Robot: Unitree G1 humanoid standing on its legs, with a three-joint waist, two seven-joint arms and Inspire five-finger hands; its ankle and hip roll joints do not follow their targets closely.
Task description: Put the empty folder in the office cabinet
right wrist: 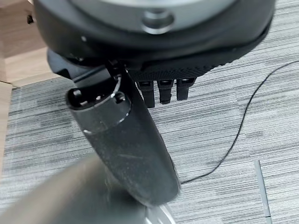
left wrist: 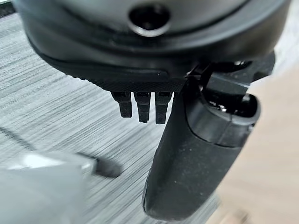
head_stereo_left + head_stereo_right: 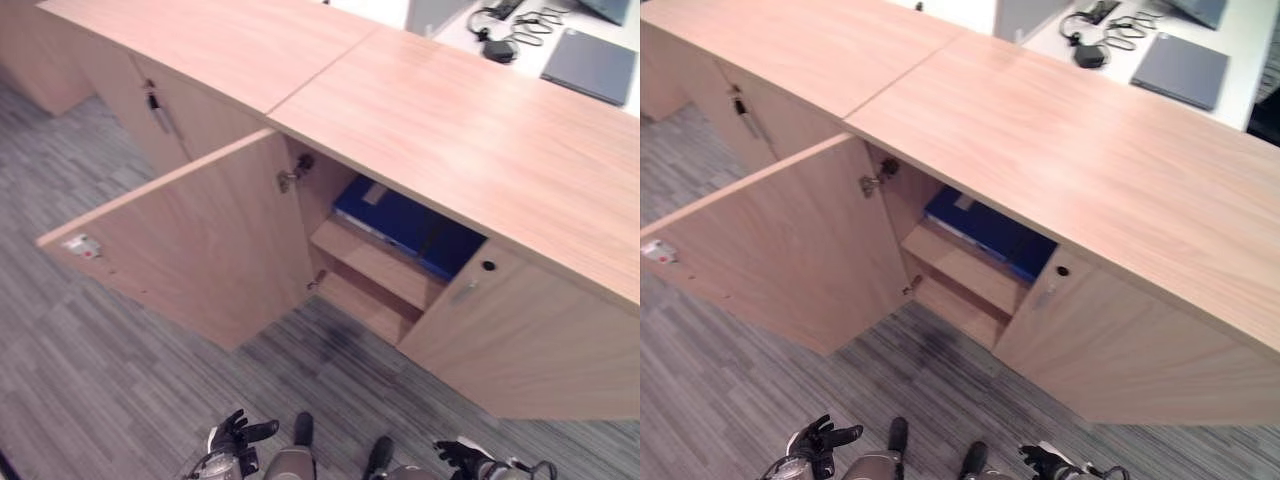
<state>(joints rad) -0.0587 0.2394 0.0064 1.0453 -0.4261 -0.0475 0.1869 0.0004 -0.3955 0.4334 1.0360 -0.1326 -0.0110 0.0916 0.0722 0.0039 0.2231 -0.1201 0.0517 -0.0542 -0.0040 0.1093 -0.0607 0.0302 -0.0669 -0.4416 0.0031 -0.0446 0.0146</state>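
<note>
A blue folder (image 3: 400, 225) lies flat on the upper shelf inside the wooden office cabinet (image 3: 470, 140), partly hidden under the cabinet top. The cabinet's left door (image 3: 200, 240) is swung wide open; a lower shelf (image 3: 375, 265) below the folder is bare. My left hand (image 3: 235, 435) hangs low at the bottom edge over the carpet, well away from the cabinet, fingers (image 2: 142, 107) relaxed and holding nothing. My right hand (image 3: 465, 457) also hangs low at the bottom right, its fingers (image 1: 166, 91) straight and empty.
The cabinet's right door (image 3: 520, 340) is closed, with a lock (image 3: 488, 265) near its top corner. A neighbouring cabinet at the left has a handle (image 3: 157, 112). Behind the cabinet, a white desk carries a grey laptop (image 3: 592, 65) and cables (image 3: 505, 35). Grey carpet (image 3: 90, 390) lies in front.
</note>
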